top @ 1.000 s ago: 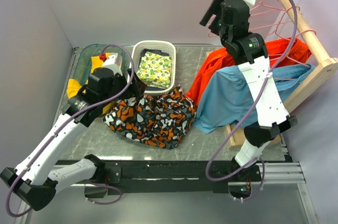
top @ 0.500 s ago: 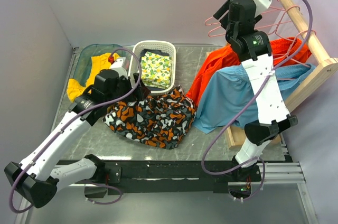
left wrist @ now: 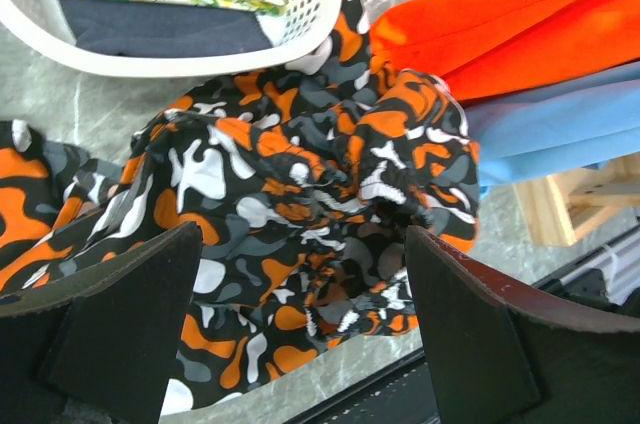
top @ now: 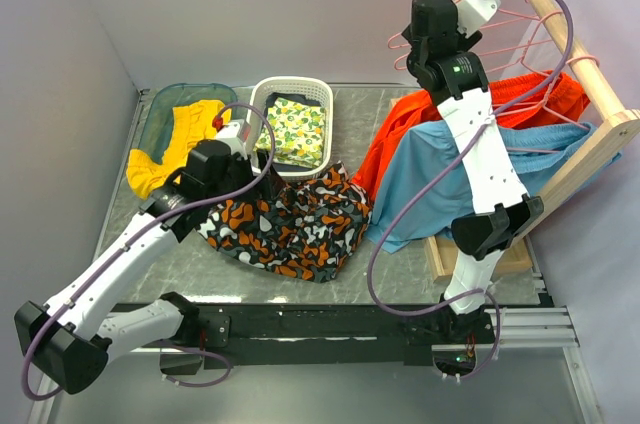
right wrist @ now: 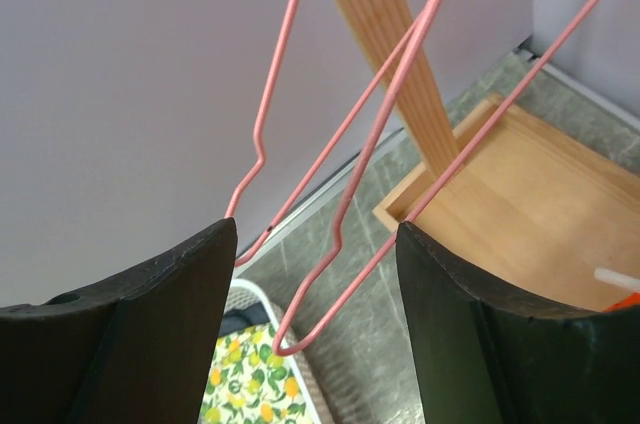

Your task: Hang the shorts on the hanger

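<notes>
We count 3 pairs: 1 black camo-blotched fabric shorts crumpled on grey surface, left end effector wide open just above, empty. 1 plain orange shorts & 1 light-blue shorts hang at wooden rack. Right end effector open, empty, straddling thin pink wire hanger; 2 visible w/ it.

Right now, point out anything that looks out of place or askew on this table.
The patterned shorts lie bunched in a heap on the table, one edge against the white basket. A yellow garment spills over the rim of the tub at far left. Nothing looks damaged.
</notes>
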Action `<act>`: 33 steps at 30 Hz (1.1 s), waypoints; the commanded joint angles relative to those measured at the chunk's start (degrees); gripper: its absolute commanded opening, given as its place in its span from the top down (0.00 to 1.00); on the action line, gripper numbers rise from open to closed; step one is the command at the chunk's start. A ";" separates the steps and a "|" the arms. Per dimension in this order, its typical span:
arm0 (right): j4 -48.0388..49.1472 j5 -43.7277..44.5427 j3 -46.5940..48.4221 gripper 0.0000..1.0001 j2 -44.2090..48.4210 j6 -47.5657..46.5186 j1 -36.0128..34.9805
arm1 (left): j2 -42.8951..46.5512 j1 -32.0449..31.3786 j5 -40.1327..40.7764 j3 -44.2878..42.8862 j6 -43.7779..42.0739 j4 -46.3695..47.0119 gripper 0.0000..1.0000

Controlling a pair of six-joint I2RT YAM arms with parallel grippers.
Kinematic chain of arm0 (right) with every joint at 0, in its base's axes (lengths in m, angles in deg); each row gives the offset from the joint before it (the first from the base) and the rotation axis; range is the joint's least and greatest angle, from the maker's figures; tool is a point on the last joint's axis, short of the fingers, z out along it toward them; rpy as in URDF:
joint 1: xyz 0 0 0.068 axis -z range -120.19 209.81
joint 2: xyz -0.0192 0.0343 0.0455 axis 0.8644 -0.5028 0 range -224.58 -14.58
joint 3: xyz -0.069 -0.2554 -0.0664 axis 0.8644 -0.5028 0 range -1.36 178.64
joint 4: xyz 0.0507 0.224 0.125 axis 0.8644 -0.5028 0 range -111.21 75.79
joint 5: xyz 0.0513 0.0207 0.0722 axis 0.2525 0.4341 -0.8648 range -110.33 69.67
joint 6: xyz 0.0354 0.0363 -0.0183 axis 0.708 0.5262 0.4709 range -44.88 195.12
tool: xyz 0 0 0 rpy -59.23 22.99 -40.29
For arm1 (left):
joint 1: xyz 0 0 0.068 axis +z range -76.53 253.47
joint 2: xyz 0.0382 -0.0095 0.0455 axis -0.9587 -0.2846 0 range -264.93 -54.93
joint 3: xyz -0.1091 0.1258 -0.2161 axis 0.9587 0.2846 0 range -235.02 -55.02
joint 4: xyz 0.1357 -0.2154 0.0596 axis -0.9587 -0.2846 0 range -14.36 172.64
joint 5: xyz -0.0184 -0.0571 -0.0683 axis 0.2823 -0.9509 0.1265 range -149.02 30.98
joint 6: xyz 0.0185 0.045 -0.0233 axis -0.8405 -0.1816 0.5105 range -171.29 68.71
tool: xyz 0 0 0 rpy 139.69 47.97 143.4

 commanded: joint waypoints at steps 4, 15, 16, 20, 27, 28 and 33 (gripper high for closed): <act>3.65 5.98 1.48 0.28 -1.07 0.98 0.28 | 2.27 0.11 1.84 0.94 -1.32 3.01 0.12; 5.93 8.79 2.62 0.34 -4.06 -0.51 0.54 | 2.36 -0.16 2.28 1.29 -1.41 3.09 0.12; 6.11 8.97 2.53 0.35 -4.23 -0.95 0.54 | 2.36 -0.16 2.28 1.29 -1.32 3.09 0.12; 6.81 9.14 2.36 0.37 -4.67 -1.57 0.98 | 2.09 -0.16 2.28 1.55 -1.32 3.18 0.12; 8.92 7.91 1.92 0.41 -5.38 -2.62 2.12 | 1.83 -0.24 2.28 0.94 -1.50 2.66 0.12; 9.27 7.56 1.92 0.44 -5.55 -2.88 2.21 | 1.74 -0.24 2.28 0.94 -1.50 2.57 0.12; 10.77 6.42 1.65 0.56 -5.73 -4.20 2.65 | 1.56 -0.16 2.28 0.76 -1.58 2.48 0.12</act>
